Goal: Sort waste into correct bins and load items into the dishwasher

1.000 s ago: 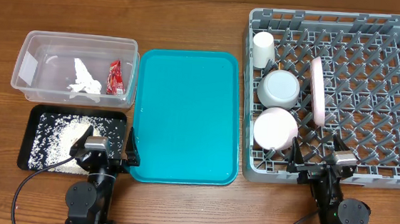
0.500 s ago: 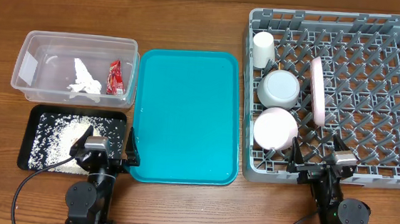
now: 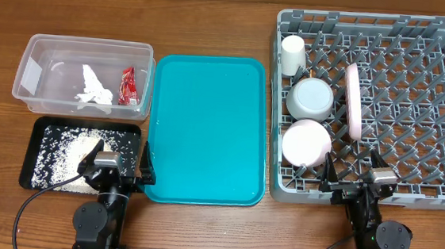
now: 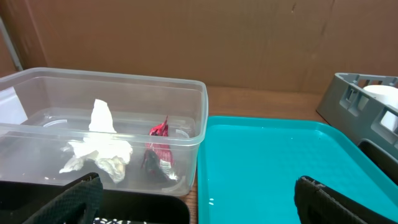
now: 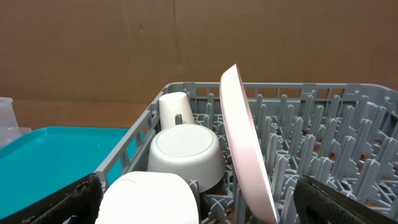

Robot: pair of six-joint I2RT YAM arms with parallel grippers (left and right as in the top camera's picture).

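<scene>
The clear tub (image 3: 37, 50) at the left holds a crumpled white tissue (image 3: 94, 88) and a red wrapper (image 3: 128, 85). Below it, the black tray (image 3: 128, 137) carries scattered rice (image 3: 65, 153). The grey dish rack (image 3: 416, 92) at the right holds a white cup (image 3: 293, 54), a grey-white bowl (image 3: 312, 98), a pinkish bowl (image 3: 307, 142) and a pink plate (image 3: 355, 101) on edge. My left gripper (image 3: 116, 165) stands open at the black tray's near right corner. My right gripper (image 3: 352, 177) stands open at the rack's near edge. Both hold nothing. The left wrist view shows the tissue (image 4: 99, 146) and wrapper (image 4: 158, 149).
An empty teal tray (image 3: 209, 127) lies between the tub and the rack. In the right wrist view the plate (image 5: 245, 137) leans upright beside the two upturned bowls, grey-white (image 5: 186, 152) and pinkish (image 5: 152, 199). A brown cardboard wall closes off the far side of the table.
</scene>
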